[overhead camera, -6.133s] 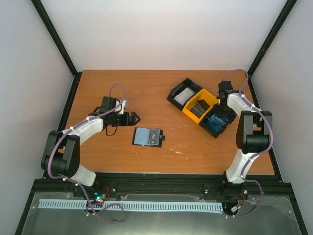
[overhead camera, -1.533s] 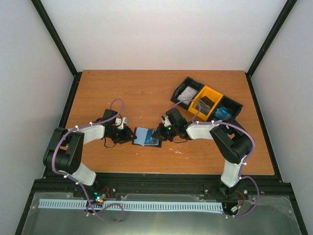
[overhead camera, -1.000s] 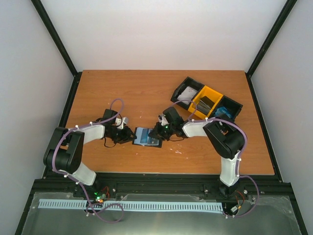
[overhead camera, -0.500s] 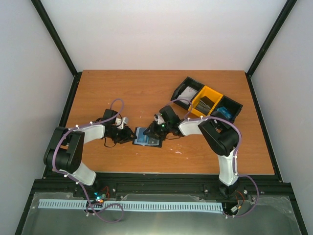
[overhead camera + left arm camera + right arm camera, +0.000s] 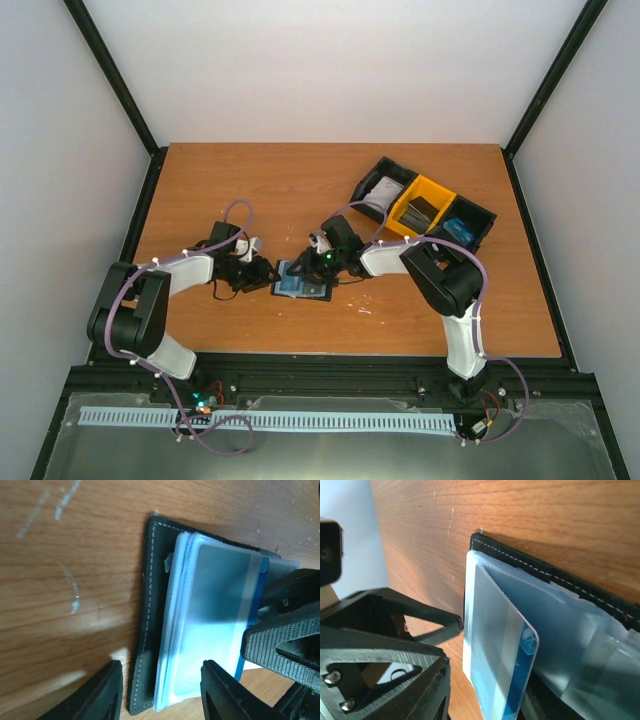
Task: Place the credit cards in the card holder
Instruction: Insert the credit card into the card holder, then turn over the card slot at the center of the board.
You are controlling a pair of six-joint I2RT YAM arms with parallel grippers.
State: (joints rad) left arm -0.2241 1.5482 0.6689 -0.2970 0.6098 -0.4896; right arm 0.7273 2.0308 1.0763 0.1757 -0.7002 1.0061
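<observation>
The black card holder [image 5: 302,283] lies open on the table, clear pockets up. In the left wrist view its stitched edge [image 5: 147,630] and the pockets sit between my left gripper's [image 5: 161,674] open fingers. A blue credit card [image 5: 520,675] sits mostly inside a clear pocket, with one blue edge sticking out. My right gripper [image 5: 490,692] stands open around that edge, with a gap between its left finger [image 5: 395,680] and the card. Seen from above, the left gripper [image 5: 262,272] is at the holder's left side and the right gripper [image 5: 315,264] is over its top right.
A three-compartment black-and-yellow tray [image 5: 443,196] stands at the back right. It holds grey-white cards [image 5: 378,192], dark cards [image 5: 422,211] and blue cards [image 5: 460,229]. Black frame rails border the table.
My right gripper slid left over the holder, pushing the blue card into a pocket, then its jaws parted off the card. The left jaws narrowed.
</observation>
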